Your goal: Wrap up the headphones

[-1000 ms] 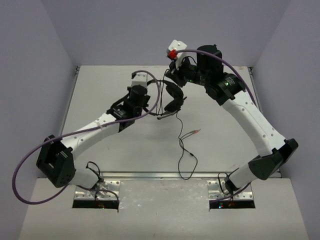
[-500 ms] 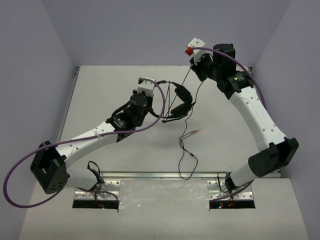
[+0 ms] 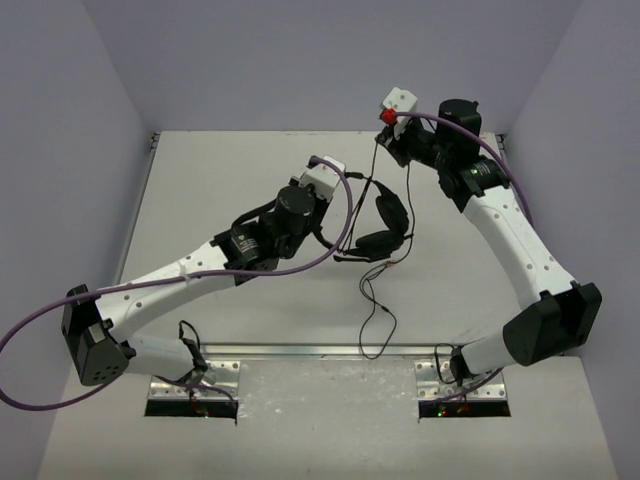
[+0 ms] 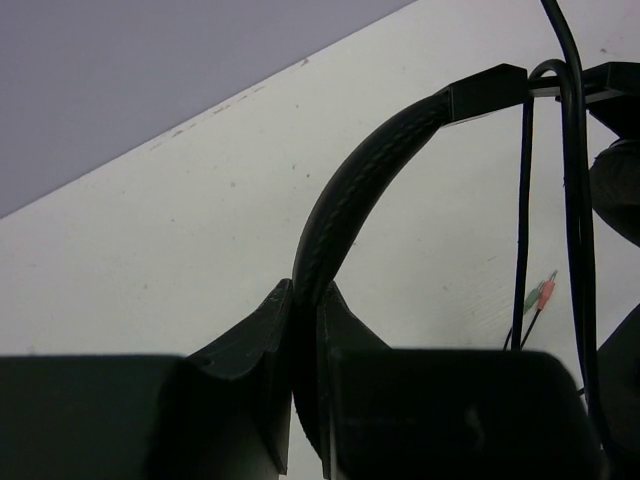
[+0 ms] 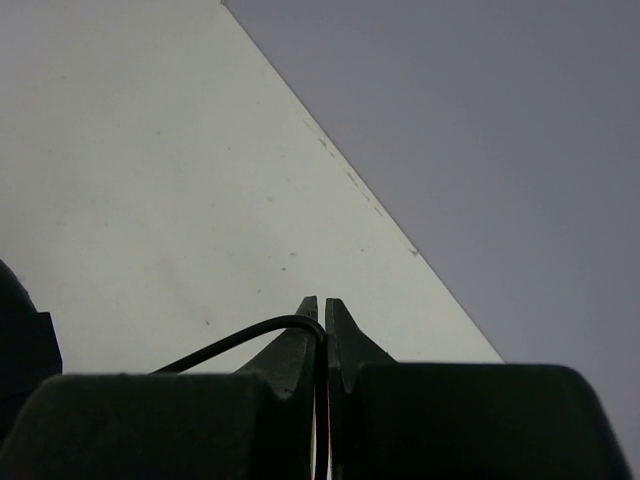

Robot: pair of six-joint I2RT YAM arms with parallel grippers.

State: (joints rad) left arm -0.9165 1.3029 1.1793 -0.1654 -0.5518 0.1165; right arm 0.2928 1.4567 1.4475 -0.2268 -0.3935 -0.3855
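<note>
Left gripper [image 4: 305, 292] clamps the padded headband [image 4: 350, 210] of the black over-ear headphones [image 3: 380, 242]; right gripper [image 5: 322, 303] pinches their thin black cable [image 5: 245, 337]. Only the top view shows the earcups [image 3: 392, 210] between both arms.

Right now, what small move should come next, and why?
Probably the right gripper should carry the cable around the headphones for one turn: the left gripper clamps the headband, the right pinches the cable, and much cable lies loose on the table.

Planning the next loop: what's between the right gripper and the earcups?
Just the thin black cable, strung from the right gripper toward the earcups over bare table; top view shows it.
</note>
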